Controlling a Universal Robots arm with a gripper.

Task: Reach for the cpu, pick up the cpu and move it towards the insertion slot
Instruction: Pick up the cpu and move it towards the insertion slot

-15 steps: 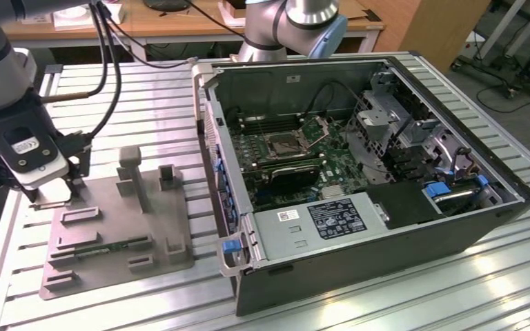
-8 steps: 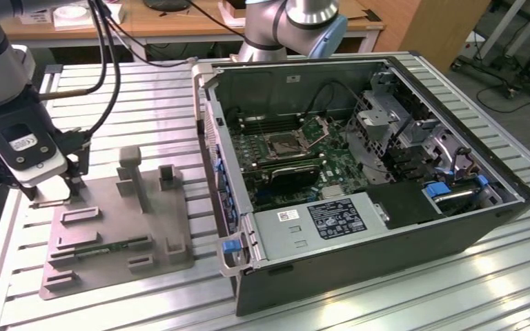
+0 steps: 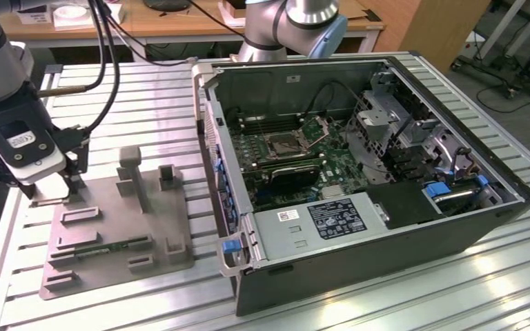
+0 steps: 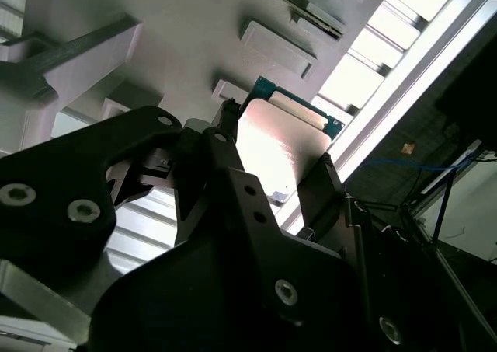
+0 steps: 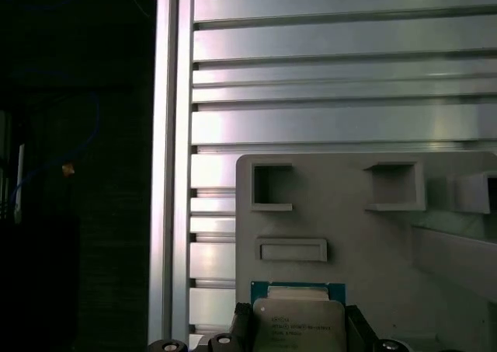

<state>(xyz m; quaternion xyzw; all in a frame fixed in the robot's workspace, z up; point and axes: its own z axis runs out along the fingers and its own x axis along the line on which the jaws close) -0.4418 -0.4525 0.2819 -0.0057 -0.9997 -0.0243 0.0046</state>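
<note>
cpu point(image 5: 299, 321) sits flat between the gripper point(image 3: 52, 196) fingers point(image 5: 242, 329), which have closed against its two opposite edges; it's held above the corner of the grey fixture tray point(image 3: 108, 227) nearest the table edge point(image 5: 167, 173), so little room that side; raised blocks on the tray stand just beside that corner; exterior view has the insertion slot point(image 3: 288, 146) well apart, inside the open computer case point(image 3: 339, 265); second wrist view catches the chip's green rim.
</note>
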